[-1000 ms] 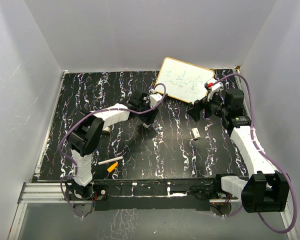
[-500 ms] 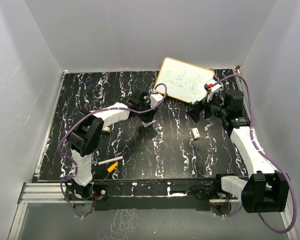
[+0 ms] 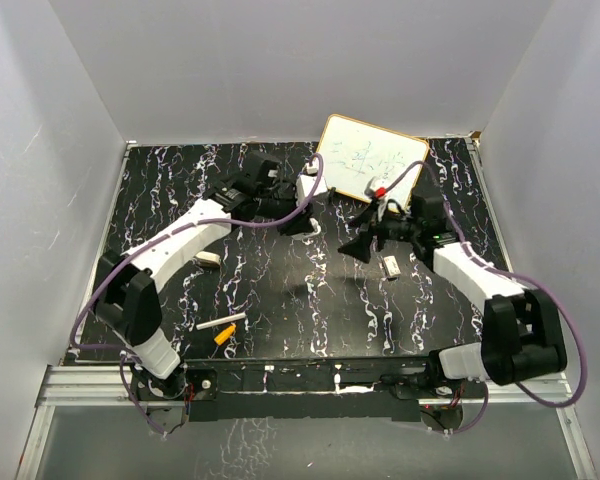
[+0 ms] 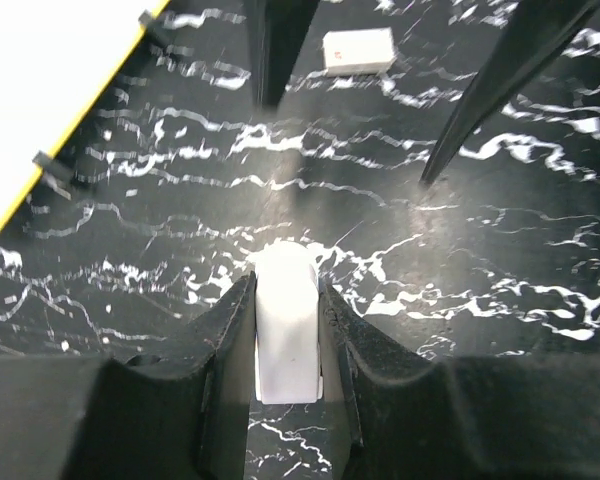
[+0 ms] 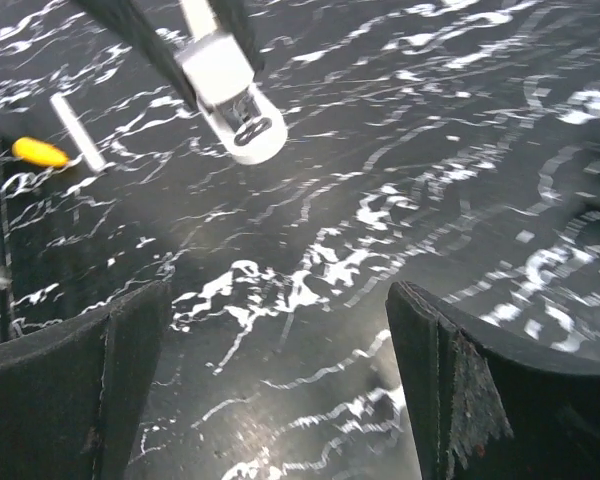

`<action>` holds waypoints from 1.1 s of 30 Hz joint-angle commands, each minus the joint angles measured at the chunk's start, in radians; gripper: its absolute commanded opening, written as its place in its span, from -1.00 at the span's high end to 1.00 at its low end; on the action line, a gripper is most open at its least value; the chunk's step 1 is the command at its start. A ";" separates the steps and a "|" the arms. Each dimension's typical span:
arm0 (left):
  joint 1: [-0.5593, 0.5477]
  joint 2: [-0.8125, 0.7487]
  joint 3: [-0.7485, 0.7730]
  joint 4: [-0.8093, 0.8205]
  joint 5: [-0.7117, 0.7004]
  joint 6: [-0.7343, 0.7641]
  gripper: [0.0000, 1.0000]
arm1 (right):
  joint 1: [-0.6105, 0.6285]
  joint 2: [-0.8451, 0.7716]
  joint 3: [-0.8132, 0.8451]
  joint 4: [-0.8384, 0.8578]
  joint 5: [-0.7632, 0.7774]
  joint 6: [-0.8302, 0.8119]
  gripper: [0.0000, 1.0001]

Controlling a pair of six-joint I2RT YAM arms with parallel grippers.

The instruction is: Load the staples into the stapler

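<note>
The stapler, small and white, sits upright between the fingers of my left gripper, which is shut on it. In the top view the left gripper holds the stapler above the middle of the table. The right wrist view shows the stapler at the upper left, its underside facing the camera. My right gripper is open and holds nothing; in the top view this gripper hangs just right of the left one. A small white box, also visible from above, lies on the table; I cannot make out loose staples.
A whiteboard with a yellow rim leans at the back. A white stick and an orange piece lie near the front left. Another small pale item rests left of centre on the black marbled table.
My left gripper closed on the stapler and its arm swung outward, keeping the stapler mid-table. The right arm dropped forward and left, bringing its open gripper close to the stapler.
</note>
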 commanded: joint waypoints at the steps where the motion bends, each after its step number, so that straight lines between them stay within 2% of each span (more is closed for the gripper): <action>1: -0.003 -0.063 0.043 -0.111 0.186 0.058 1.00 | 0.089 0.064 -0.028 0.250 -0.116 0.007 -0.81; 5: -0.003 -0.076 0.052 -0.135 0.233 0.065 1.00 | 0.145 0.097 -0.037 0.371 -0.134 0.074 -0.74; 13: -0.003 -0.083 0.024 -0.131 0.275 0.087 1.00 | 0.207 0.126 -0.014 0.423 -0.138 0.133 -0.55; 18: -0.003 -0.091 -0.006 -0.123 0.289 0.105 1.00 | 0.213 0.129 0.001 0.439 -0.155 0.164 -0.26; 26: -0.003 -0.098 -0.028 -0.117 0.307 0.121 1.00 | 0.232 0.148 0.009 0.429 -0.149 0.186 0.06; 33: -0.003 -0.108 -0.028 -0.141 0.335 0.162 1.00 | 0.235 0.149 -0.008 0.389 -0.107 0.135 0.62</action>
